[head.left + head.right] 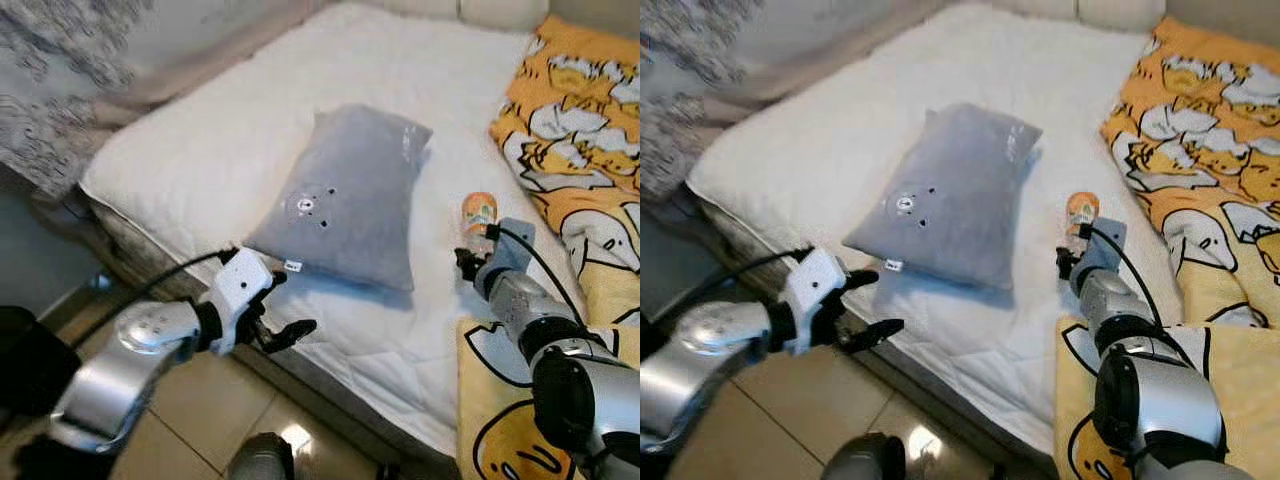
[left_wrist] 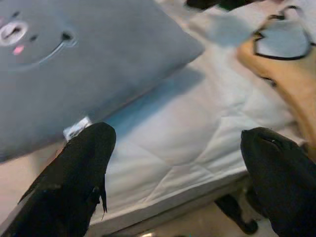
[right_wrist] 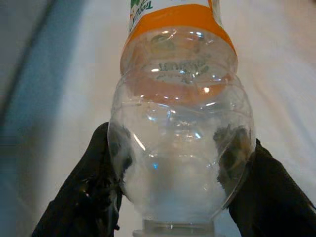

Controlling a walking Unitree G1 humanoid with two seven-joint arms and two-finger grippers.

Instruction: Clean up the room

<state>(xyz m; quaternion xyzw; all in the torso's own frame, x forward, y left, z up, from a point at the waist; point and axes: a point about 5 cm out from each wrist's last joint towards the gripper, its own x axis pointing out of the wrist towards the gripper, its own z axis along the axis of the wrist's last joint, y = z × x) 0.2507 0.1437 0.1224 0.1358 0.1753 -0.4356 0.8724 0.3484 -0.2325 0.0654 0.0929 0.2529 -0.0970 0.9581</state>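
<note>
Right gripper (image 1: 466,262): clasps the clear plastic bottle (image 1: 479,215) lying on the bed (image 1: 200,150), beside the grey pillow (image 1: 345,195).
Left gripper (image 1: 275,305): spread wide, empty, at bed edge.
Advice: lift straight, squeezing gently; thin plastic may slip.

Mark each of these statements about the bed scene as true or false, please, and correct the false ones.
1. The right claw has its fingers on both sides of a clear plastic bottle. True.
2. The bottle has a green label. False: the label band is orange.
3. The grey pillow lies on the white mattress. True.
4. The left claw is shut on the pillow's corner. False: its fingers are spread open and hold nothing, near the mattress edge in front of the pillow.
5. The yellow cartoon-print blanket lies on the robot's left side of the bed. False: it lies on the robot's right side.
</note>
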